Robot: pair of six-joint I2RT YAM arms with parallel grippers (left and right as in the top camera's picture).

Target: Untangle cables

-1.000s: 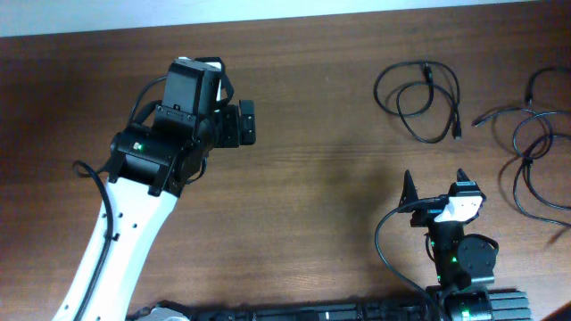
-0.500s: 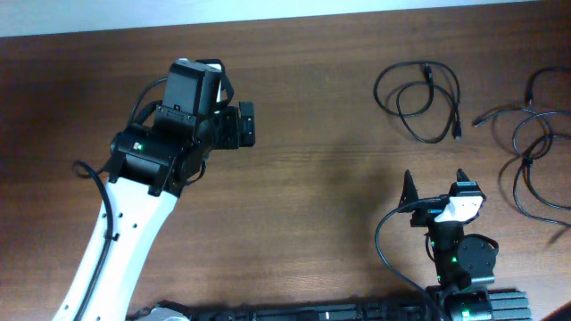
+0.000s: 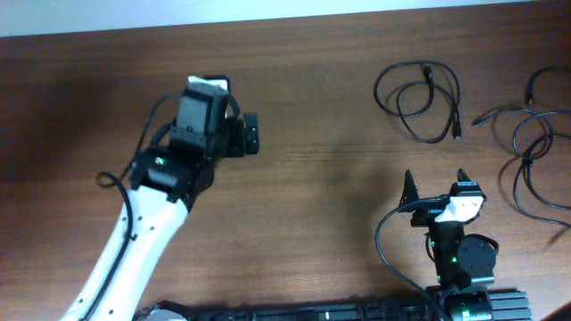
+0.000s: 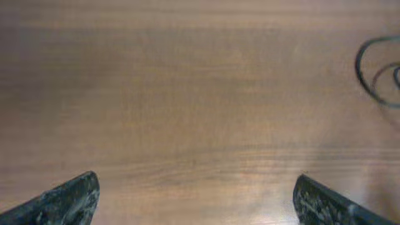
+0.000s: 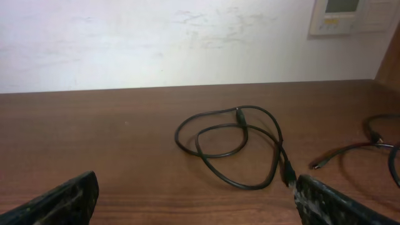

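Observation:
A black cable (image 3: 419, 94) lies in a loose double loop at the table's back right; it also shows in the right wrist view (image 5: 232, 142) and at the left wrist view's right edge (image 4: 377, 74). Further right, several black cables (image 3: 533, 147) lie tangled together, partly cut off by the frame edge. My left gripper (image 3: 251, 134) hovers over bare wood at centre left, far from the cables, open and holding nothing (image 4: 197, 201). My right gripper (image 3: 435, 182) stands open near the front edge, below the looped cable, with nothing between its fingers (image 5: 197, 200).
The brown wooden table (image 3: 321, 196) ends at a pale wall (image 5: 156, 37) at the back. A thermostat-like panel (image 5: 350, 15) hangs on that wall. The right arm's own black cable (image 3: 385, 250) loops beside its base.
The left arm has moved down a little toward the table, carrying its open gripper along. The right arm and the cables have not moved.

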